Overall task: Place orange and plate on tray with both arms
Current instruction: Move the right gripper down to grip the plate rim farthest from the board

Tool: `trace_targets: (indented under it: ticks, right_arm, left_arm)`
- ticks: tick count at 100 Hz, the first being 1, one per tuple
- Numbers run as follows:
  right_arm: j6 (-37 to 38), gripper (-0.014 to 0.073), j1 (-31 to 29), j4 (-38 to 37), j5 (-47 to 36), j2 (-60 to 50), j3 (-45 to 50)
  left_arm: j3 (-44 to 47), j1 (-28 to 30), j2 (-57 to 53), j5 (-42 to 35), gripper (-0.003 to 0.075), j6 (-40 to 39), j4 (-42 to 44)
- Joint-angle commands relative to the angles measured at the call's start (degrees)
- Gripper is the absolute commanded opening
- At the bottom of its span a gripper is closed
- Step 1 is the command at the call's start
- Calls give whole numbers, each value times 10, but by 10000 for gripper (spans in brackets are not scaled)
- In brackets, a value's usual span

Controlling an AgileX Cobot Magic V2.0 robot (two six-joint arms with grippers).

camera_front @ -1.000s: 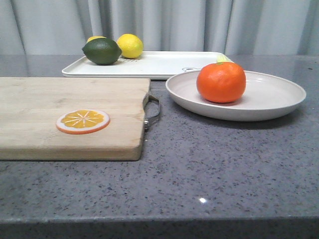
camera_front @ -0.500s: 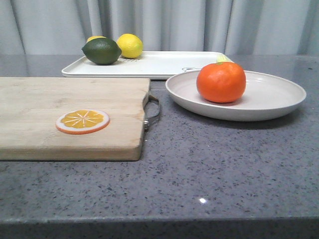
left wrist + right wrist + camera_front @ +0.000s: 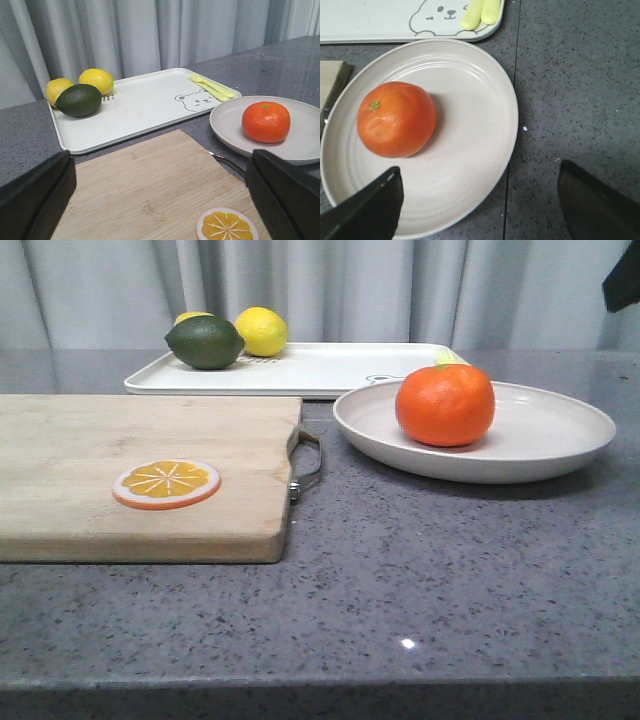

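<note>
The orange (image 3: 444, 405) is seated in the plate (image 3: 545, 435) beside the tray (image 3: 330, 368), and both grippers (image 3: 160, 200) (image 3: 480, 205) are spread wide, empty.

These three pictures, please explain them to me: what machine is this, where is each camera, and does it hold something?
A two-armed robot takes them. One camera looks forward over the table; the other two sit on its wrists. The black shapes at the bottom edges are open pincers: the left pincer above the cutting board, the right pincer above the plate. Neither holds anything. The orange lies on the plate. Behind is the white tray with two lemons, a lime and yellow cutlery. An orange slice lies on the board.
</note>
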Motion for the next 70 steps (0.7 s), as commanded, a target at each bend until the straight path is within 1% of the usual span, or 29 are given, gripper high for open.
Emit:
trace_targets:
  ticks: [1, 24, 42, 70]
  right_arm:
    - [-9, 624, -2, 13, -50, 27, -29]
    - [-9, 624, -2, 17, -97, 92, -31]
    - [-9, 624, -1, 17, -99, 127, -31]
    - [-9, 624, 0, 17, -97, 150, -31]
  left_arm:
    - [-15, -4, -2, -21, 652, -5, 5]
    - [-15, -4, -2, -21, 652, -5, 5]
    - [-15, -4, -2, -21, 652, -5, 5]
    - [-15, -4, -2, -21, 652, -5, 5]
